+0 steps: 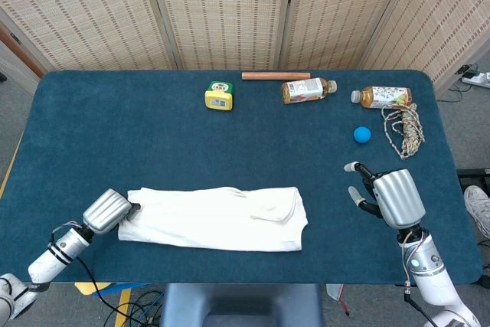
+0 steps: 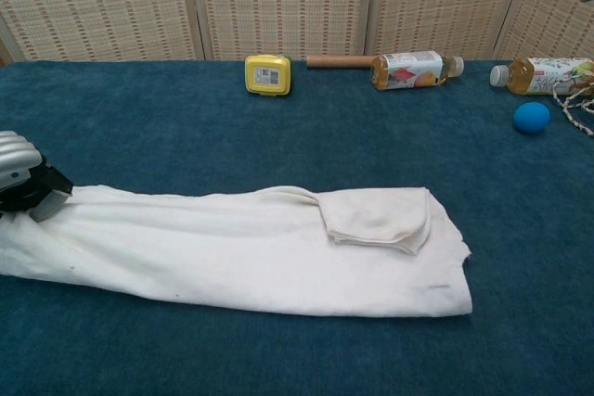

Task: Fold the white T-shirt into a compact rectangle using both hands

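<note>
we are gripping the left end of the white t-shirt (image 1: 214, 218) with the left hand (image 1: 107, 210); its fingers are curling closed on the cloth edge, though the exact pinch is hidden under the hand's back in both views. the shirt is lying as a long band across the near part of the blue table (image 1: 153, 135), left of centre, with a folded-over sleeve flap showing near its right end.

our judgement: the step in hand is positioning the band before the crosswise fold. doing it well means keeping the pull low and even so the layers are not sliding apart, and keeping the near hem away from the table edge.

the right hand (image 1: 387, 197) is hovering over bare cloth-free table, well apart from the shirt's right end, fingers spread and holding nothing. it needs to be coming in to the right end before any fold is starting. the blue ball (image 1: 362, 134) and rope (image 1: 404, 128) are lying beyond it, out of the way.
</note>
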`<state>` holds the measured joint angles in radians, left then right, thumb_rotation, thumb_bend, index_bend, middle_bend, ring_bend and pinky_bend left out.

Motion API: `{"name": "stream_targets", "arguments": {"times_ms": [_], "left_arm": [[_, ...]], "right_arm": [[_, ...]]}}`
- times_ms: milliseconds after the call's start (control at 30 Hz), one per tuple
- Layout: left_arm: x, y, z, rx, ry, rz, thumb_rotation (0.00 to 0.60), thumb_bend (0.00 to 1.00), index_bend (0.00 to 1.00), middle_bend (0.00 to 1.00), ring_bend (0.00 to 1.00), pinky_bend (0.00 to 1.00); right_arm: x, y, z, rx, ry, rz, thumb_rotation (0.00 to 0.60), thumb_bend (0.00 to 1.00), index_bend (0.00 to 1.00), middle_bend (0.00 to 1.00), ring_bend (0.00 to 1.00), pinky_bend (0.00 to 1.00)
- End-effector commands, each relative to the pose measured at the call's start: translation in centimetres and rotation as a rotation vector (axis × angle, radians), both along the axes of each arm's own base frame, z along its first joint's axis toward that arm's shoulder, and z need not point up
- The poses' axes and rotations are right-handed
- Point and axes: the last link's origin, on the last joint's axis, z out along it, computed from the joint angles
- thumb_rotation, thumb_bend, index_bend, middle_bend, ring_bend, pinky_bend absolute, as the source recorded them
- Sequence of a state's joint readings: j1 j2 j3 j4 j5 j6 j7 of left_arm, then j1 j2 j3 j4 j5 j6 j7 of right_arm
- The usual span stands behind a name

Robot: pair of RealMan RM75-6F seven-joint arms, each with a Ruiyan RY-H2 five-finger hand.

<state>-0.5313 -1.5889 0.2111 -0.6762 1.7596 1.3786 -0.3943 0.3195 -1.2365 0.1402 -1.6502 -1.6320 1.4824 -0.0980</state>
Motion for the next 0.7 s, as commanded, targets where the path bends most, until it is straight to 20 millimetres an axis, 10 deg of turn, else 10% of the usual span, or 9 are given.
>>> {"name": "stream_targets", "arguments": {"times_ms": [33,400,700], "left_arm": [[-1.0,-0.1,0.9,0.016,0.032,0.018,0.6,0.5,0.76,0.95,0.87,0.96],[-3.4,0.0,4.2,0.082,0.091,0.07,0.6,0.5,0.76,0.95,0.87,0.96],[-0.5,0.1,2.6,0.028,0.015,0.011,0.6,0.5,0.76,0.95,0.87,0.96]], "right_arm": [[0.1,-0.1,0.0,0.0,0.0,0.001,0.6,0.33,0.38,0.96,0.98,1.0],[0.1,0.0,-0.1,-0.002,-0.006,0.005,0.6,0.33,0.38,0.96,0.98,1.0],[-0.1,0.2,0.2,-0.01,-0.01,0.005,0.6,0.33,0.38,0.96,0.98,1.0]]}}
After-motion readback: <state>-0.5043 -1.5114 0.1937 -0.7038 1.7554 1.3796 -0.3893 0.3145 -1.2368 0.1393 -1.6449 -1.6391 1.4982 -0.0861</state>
